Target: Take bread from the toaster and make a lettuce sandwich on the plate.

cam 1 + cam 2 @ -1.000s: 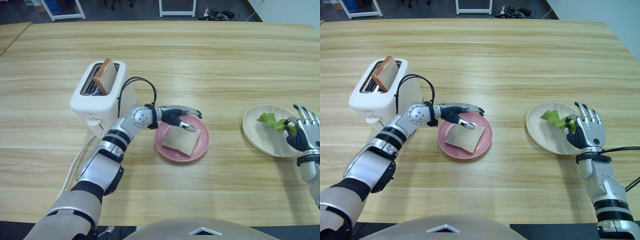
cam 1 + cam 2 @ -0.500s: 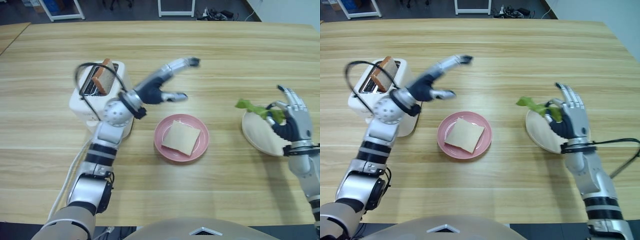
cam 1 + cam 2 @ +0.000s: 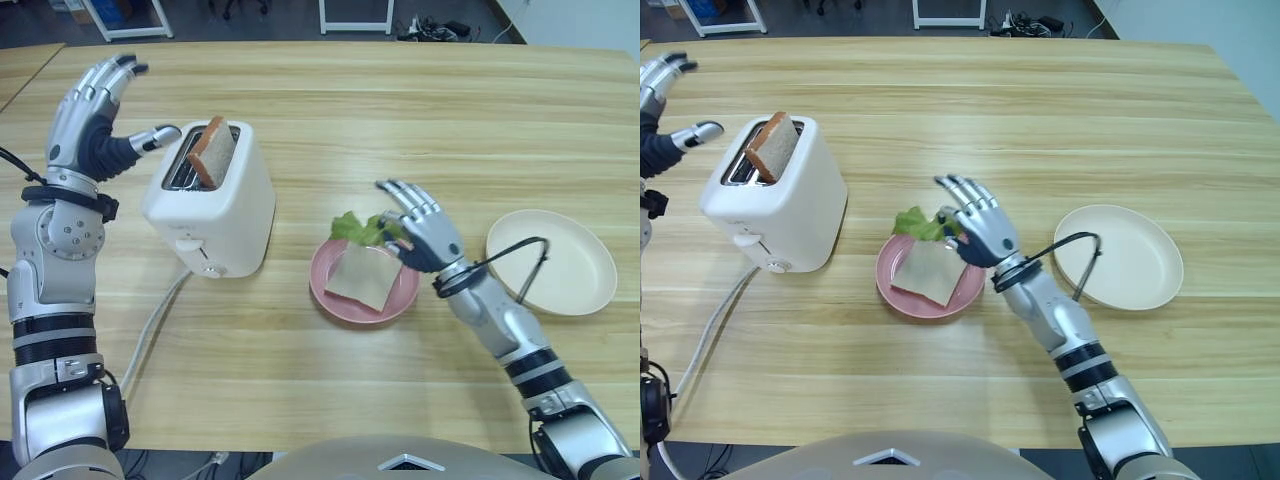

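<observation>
With right hand (image 3: 425, 240) loosely pinching lettuce (image 3: 352, 227), hovering over plate's (image 3: 398, 298) far rim, leaf trailing leftward; judging bread slice (image 3: 360, 280) at plate's centre lying just nearward and below.

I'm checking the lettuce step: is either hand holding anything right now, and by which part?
The right hand holds the lettuce leaf by its right end; the left hand, open beside the toaster, holds nothing.

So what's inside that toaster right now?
One bread slice leans out of the toaster, with its upper part showing. Its lower part is hidden down in the slot. The slot beside it is dark, so I cannot tell if it holds anything.
</observation>
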